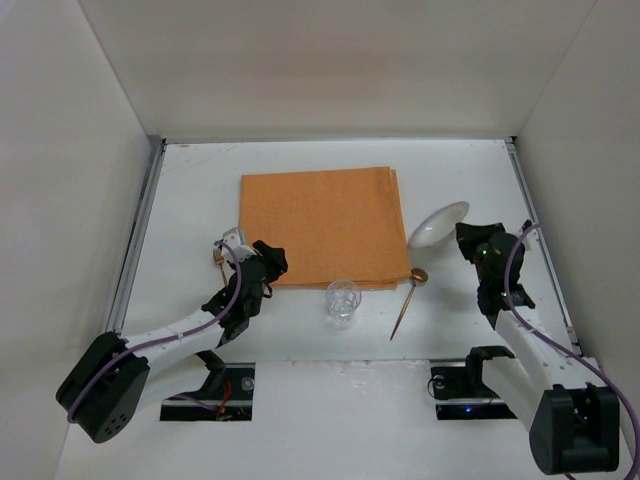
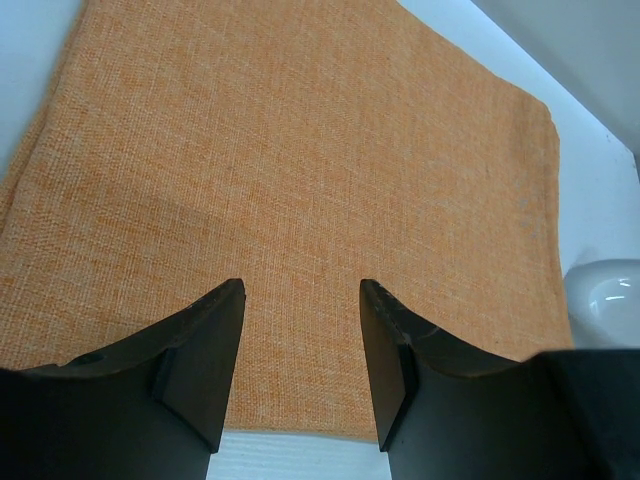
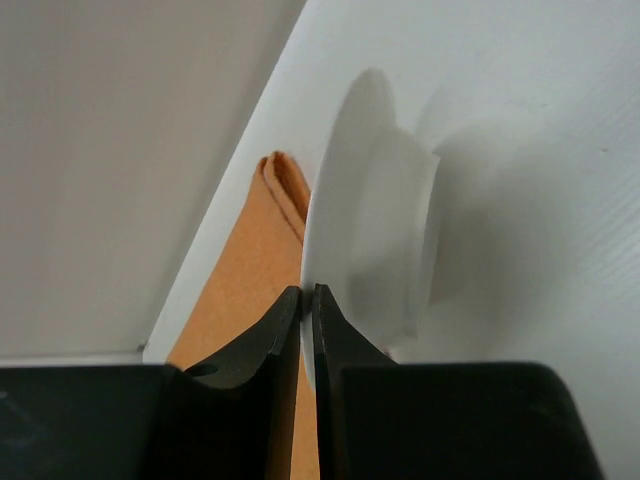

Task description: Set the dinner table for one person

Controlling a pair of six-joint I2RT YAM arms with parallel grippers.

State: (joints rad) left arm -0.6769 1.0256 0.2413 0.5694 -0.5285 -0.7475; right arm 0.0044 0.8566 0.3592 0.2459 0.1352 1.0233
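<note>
Clamping tilted bowl (image 3: 375,230) rim over dinner table (image 3: 540,120), right fingers (image 3: 285,330); left fingers (image 2: 205,345) spread over placemat (image 2: 300,150)

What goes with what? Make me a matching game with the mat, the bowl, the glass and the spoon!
Things:
1. mat
2. bowl
3. glass
4. spoon

Clues:
A. clear, upright, at the mat's near edge
B. orange, lying flat
C. thin and brown, lying on the table right of the glass
D. white, tilted, rim pinched by the right gripper

Pairs: 1-B, 2-D, 3-A, 4-C
</note>
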